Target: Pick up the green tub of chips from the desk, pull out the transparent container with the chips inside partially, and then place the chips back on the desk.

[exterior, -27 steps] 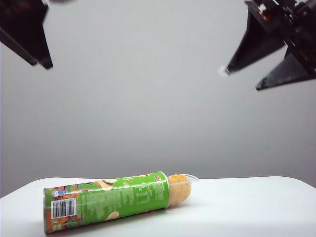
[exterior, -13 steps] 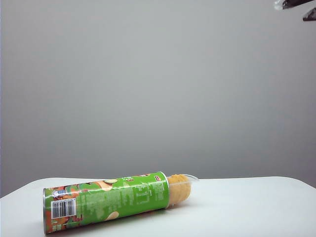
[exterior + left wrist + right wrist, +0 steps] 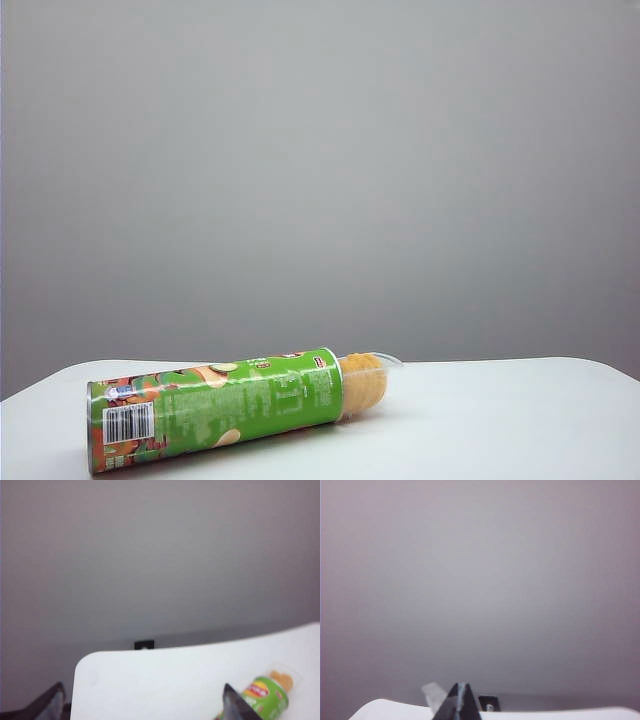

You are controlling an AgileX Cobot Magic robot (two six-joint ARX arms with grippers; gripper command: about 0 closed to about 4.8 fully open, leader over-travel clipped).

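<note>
since the green tub of chips [image 3: 215, 408] already lies on its side at the lower left of the exterior view, resting on the counter [image 3: 500, 420] with the transparent container [image 3: 370, 380] and chips [image 3: 362, 385] poking out its right end, the hands need only stay clear of it. the left hand [image 3: 142, 705] is spread wide and empty; the right hand [image 3: 459, 702] is pinched closed on nothing. neither arm shows in the exterior view, and both wrist views cut off all but the fingertips.
</note>
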